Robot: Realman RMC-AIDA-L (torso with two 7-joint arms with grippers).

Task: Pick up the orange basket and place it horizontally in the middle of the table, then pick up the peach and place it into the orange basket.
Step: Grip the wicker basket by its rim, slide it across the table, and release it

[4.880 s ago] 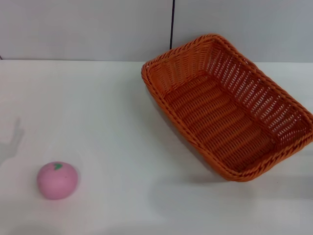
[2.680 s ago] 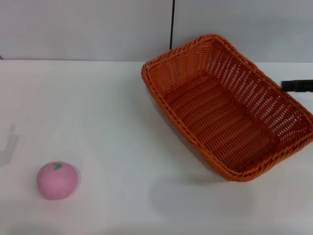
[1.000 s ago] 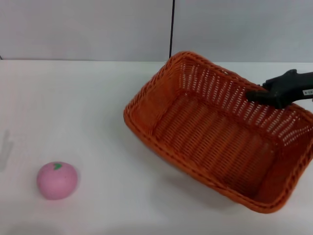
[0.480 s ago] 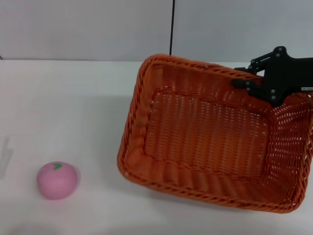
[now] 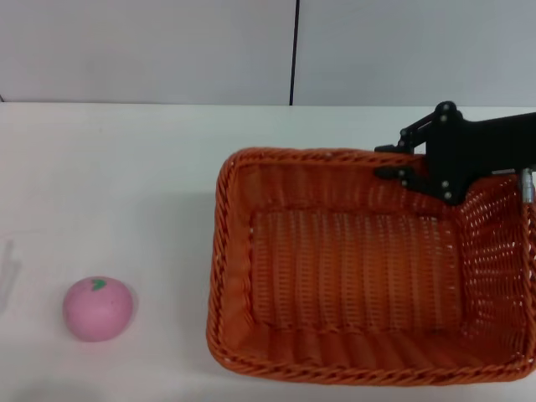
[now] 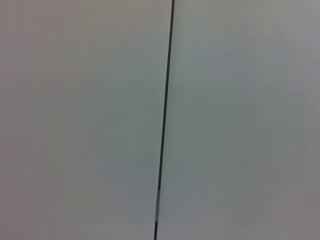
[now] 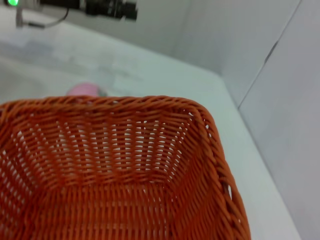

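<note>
The orange basket (image 5: 352, 268) is held tilted with its long side across the table (image 5: 126, 167), right of the middle and near the front edge. My right gripper (image 5: 389, 161) reaches in from the right, shut on the basket's far braided rim, one finger outside it and one inside. The right wrist view looks into the empty basket (image 7: 115, 165). The pink peach (image 5: 98, 308) with its green leaf mark sits alone at the front left, well apart from the basket, and peeks over the basket's rim (image 7: 85, 89) in the right wrist view. My left gripper shows at the top left of the right wrist view.
A grey wall with a dark vertical seam (image 5: 295, 50) runs behind the table; the left wrist view shows only that wall (image 6: 165, 120). The dark device with a green light (image 7: 100, 7) in the right wrist view is my left arm.
The right gripper came in from the right, took the basket's rim, and swung it from a diagonal lie to horizontal, nearer the front. The peach has not moved.
</note>
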